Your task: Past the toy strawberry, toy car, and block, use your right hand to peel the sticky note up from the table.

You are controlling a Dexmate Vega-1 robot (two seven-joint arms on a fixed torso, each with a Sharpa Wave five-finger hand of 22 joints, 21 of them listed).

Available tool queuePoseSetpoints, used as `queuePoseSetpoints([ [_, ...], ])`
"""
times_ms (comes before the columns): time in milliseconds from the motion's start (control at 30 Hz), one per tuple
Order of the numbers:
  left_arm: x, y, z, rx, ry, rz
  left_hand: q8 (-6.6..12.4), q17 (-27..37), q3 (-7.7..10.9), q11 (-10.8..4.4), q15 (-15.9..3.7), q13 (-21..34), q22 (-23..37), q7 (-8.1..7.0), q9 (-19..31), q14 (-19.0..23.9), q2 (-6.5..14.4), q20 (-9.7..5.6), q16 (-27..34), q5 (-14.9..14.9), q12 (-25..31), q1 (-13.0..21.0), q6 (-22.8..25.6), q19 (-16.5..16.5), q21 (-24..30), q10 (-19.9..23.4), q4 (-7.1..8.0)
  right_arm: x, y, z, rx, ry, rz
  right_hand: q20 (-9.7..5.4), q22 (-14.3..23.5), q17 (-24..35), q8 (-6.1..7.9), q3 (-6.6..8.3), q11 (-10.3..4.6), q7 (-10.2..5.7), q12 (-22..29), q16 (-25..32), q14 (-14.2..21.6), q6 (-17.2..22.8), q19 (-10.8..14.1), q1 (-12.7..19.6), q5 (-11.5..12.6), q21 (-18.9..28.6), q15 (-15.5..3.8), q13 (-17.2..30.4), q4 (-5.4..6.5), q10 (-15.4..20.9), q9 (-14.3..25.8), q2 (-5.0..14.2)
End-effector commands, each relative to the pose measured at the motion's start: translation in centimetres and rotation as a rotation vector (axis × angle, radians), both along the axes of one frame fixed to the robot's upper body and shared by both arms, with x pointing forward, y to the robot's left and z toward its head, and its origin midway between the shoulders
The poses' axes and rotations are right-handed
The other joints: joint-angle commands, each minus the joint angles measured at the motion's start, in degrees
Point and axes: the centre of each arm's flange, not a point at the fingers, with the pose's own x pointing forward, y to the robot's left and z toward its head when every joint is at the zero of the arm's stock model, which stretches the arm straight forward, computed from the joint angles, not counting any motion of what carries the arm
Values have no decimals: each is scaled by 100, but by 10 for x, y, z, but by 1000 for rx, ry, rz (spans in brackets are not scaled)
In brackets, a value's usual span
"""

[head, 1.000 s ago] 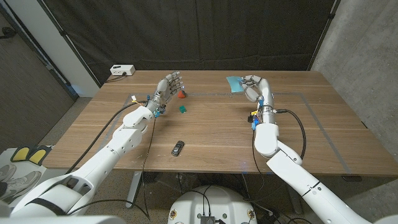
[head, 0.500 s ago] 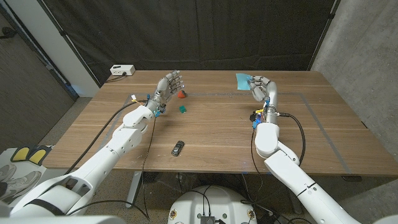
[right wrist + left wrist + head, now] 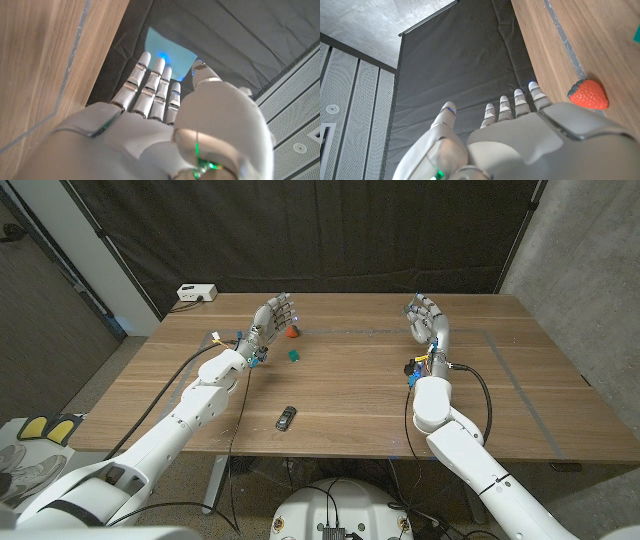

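Right hand (image 3: 425,318) raised over far right part of wooden desk (image 3: 350,395), fingers pointing up and away. In right wrist view, pale blue sticky note (image 3: 169,53) seen just past fingertips (image 3: 159,65) of right hand (image 3: 160,125), against dark curtain, off desk surface. Thumb tip at note's edge, fingers straight and close together in front of it; looks pinched between thumb and fingers, exact contact hidden by fingers. Note hidden behind hand in head view.

Left hand (image 3: 270,317) up at far left-centre of desk, fingers apart and extended, gripping nothing. Left wrist view: left hand (image 3: 520,135) with fingers spread toward curtain, empty.

Toy strawberry (image 3: 291,333), red, on desk just beside left hand's fingers on its inner side; in left wrist view toy strawberry (image 3: 588,95) lying on wood near a grey tape line, apart from fingers. Small teal block (image 3: 294,355) on desk slightly nearer robot than strawberry, close to left wrist. Toy car (image 3: 286,417), dark, nearer front edge of desk, centre-left, well apart from both hands.

White box with cable (image 3: 196,292) at far left corner of desk. Black curtain (image 3: 320,230) behind desk. Grey tape lines on desk around right arm's side.
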Motion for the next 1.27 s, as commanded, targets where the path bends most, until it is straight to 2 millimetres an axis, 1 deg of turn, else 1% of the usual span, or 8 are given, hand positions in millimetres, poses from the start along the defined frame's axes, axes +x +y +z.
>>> queuePoseSetpoints([
  [33, 0, -1, 2, 2, -2, -2, -8, 9, 36, -9, -6, 21, 17, -50, 13, -9, -3, 35, -7, 25, -13, -28, -15, 31, 34, 21, -2, 3, -2, -1, -36, 31, 43, 78, -42, -145, -59, -121, 73, -35, -468, -185, -673, -378, -289, -326, 50, -79, 122, -144, 32, -661, -13, -108],
  [133, 0, 0, 2, 2, -4, -3, -9, 8, 37, 4, -6, 21, 17, -48, 13, -14, -3, 35, -9, 24, -13, -28, -18, 31, 33, 22, -2, 3, -1, -1, -42, 25, 41, 134, -68, -247, -68, -201, 97, -32, -730, -217, -1177, -635, -607, -526, 59, -215, 203, -235, 49, -1002, -21, -175],
  [200, 0, 1, 2, 2, -4, -4, -8, 8, 37, -3, -9, 21, 17, -48, 13, -14, -4, 35, -9, 24, -12, -29, -17, 30, 33, 24, -2, 3, -1, -1, -46, 21, 43, 163, -77, -297, -56, -239, 104, -31, -819, -231, -1393, -687, -814, -607, 62, -306, 244, -271, 51, -1111, -24, -220],
  [300, -1, 2, 2, 2, -7, -5, -8, 8, 38, -5, -10, 21, 17, -51, 13, -16, -4, 35, -10, 24, -12, -29, -16, 31, 33, 25, -3, 3, 0, -2, -50, 16, 57, 181, -80, -322, -59, -255, 114, -31, -845, -222, -1462, -731, -875, -650, 62, -336, 257, -287, 57, -1126, -25, -231],
  [600, -4, 9, 3, -1, -16, -9, -10, 8, 40, -11, -12, 21, 16, -48, 13, -14, -4, 35, -9, 24, -14, -30, -22, 32, 33, 22, -3, 1, 2, 0, -39, 19, 52, 181, -84, -345, -18, -267, 142, -17, -824, -162, -1450, -679, -887, -760, 59, -351, 283, -312, 114, -990, -26, -165],
  [900, -7, 24, 1, -4, -23, -24, -4, 7, 44, 3, -15, 21, 16, -51, 13, -14, -3, 34, -9, 24, -11, -29, -10, 42, 37, 30, -5, -3, 1, 5, -93, 10, 31, 159, -89, -414, 33, -254, 178, 1, -775, -81, -1292, -567, -741, -811, 52, -311, 306, -347, 112, -741, -28, -123],
  [1067, -3, 32, 0, -4, -20, -50, -1, 6, 48, 5, -16, 21, 15, -46, 13, -12, 0, 33, -9, 24, -5, -27, -2, 54, 40, 47, -6, -17, 14, -2, -95, 5, -17, 156, -91, -435, 55, -258, 175, 23, -764, -62, -1247, -505, -708, -856, 47, -305, 309, -358, 128, -671, -29, -103],
  [1267, 12, 38, -3, -5, 12, -75, -1, 6, 52, 8, -19, 21, 14, -37, 13, -14, 2, 33, -10, 24, -5, -24, 1, 61, 42, 50, -9, -27, 35, -7, -68, -28, -31, 193, -91, -456, 38, -254, 154, -16, -781, -56, -1231, -538, -709, -893, 42, -311, 293, -369, 140, -664, -31, -74],
])
